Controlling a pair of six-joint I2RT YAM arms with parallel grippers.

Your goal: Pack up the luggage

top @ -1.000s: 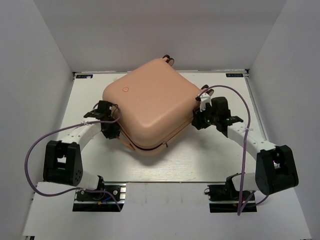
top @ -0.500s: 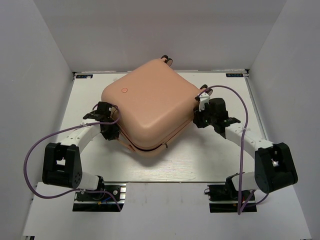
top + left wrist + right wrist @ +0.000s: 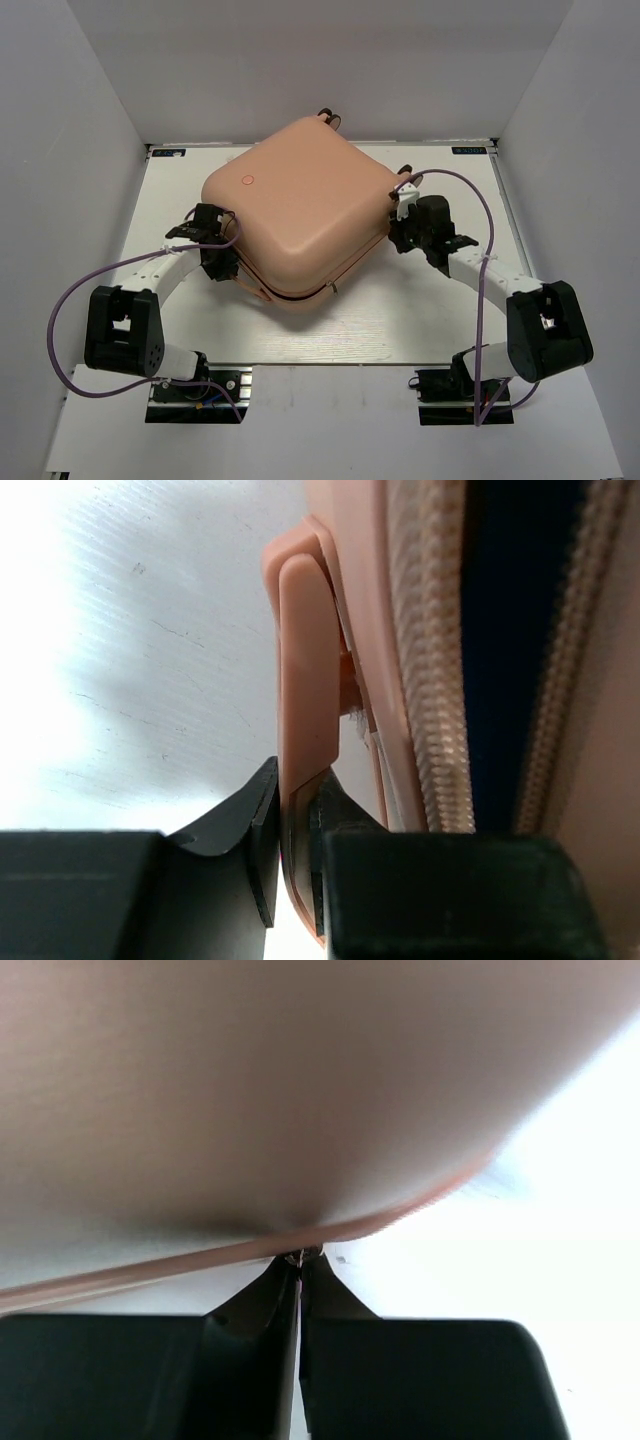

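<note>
Up top, the luggage (image 3: 300, 215) sits lid-down on the table (image 3: 440, 330), turned cornerwise between my 2 arms, with my left gripper (image 3: 222, 262) at its left edge and my right gripper (image 3: 393, 238) at its right. Left wrist view: my fingers are nipped tight on the pink handle (image 3: 305, 680) beside the zipper (image 3: 430, 680). Right wrist view: both fingers are pressed together at the shell's seam, and I cannot tell whether anything is caught between them.
</note>
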